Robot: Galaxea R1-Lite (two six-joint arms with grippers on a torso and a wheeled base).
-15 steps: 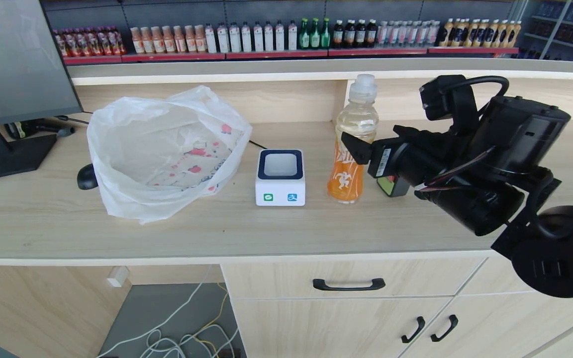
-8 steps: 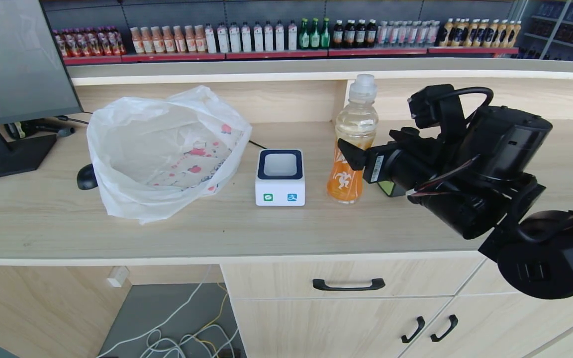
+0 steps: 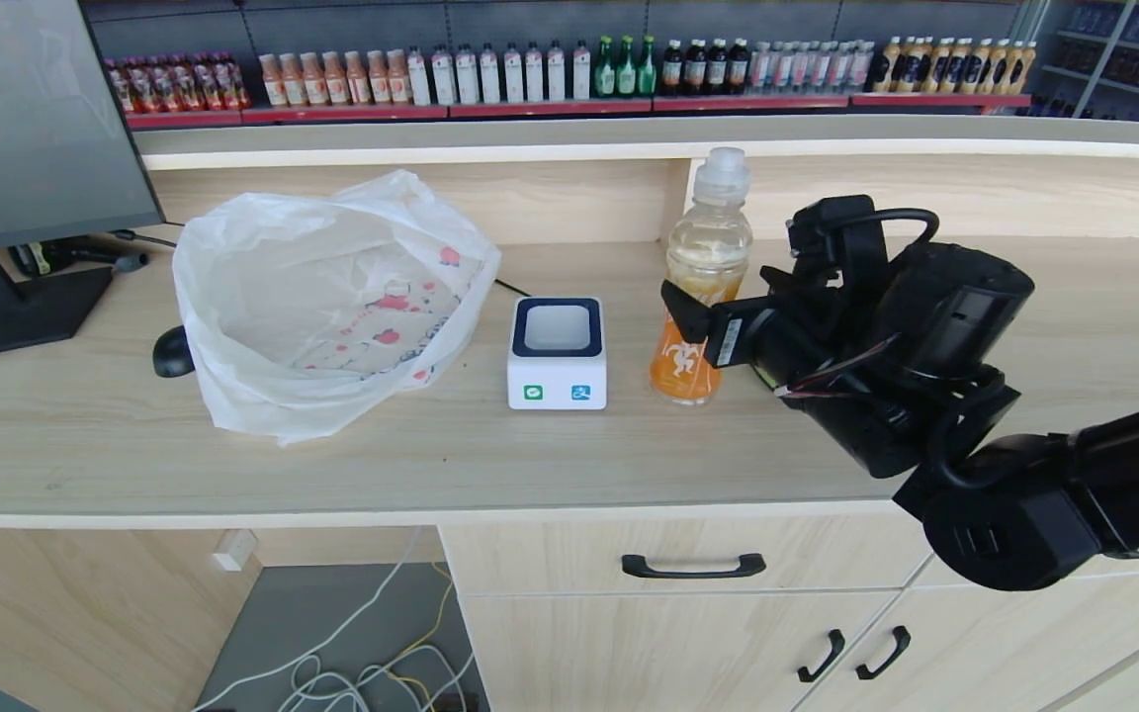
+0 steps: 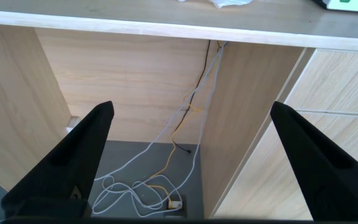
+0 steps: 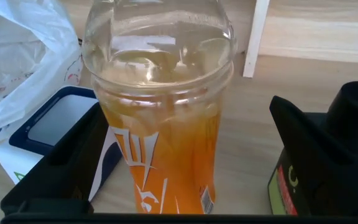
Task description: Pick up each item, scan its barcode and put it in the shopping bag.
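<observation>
Bottle first: the clear plastic drink bottle [image 3: 703, 287] with orange liquid, an orange label and a pale cap stands upright on the light wood counter [image 3: 530, 455], just beside the white box scanner [image 3: 558, 353] with its dark blue-framed top window. My right gripper [image 3: 693, 311] is level with the bottle's label. In the right wrist view the bottle [image 5: 160, 124] sits between the spread black fingers [image 5: 61, 168], so the right gripper [image 5: 185, 168] is released, with nothing clamped. Whether a pad touches the plastic, I cannot tell. Past the bottle in that view are the scanner [image 5: 55, 124] and a fold of the bag [image 5: 23, 56]. On the bottle's other side a dark item with a green and red label [image 5: 284, 183] stands on the counter.

Beyond the scanner, away from the bottle, the white translucent plastic shopping bag [image 3: 332, 297] with red prints lies slumped on the counter, its mouth gaping. A black mouse [image 3: 172, 351] rests against the bag's far side, near the stand of a dark monitor [image 3: 26, 109].

My left gripper [image 4: 191, 162] is held higher than the counter top with its fingers wide apart, holding nothing. Loose white and yellow cables [image 4: 166, 180] lie on the grey floor in front of it.
</observation>
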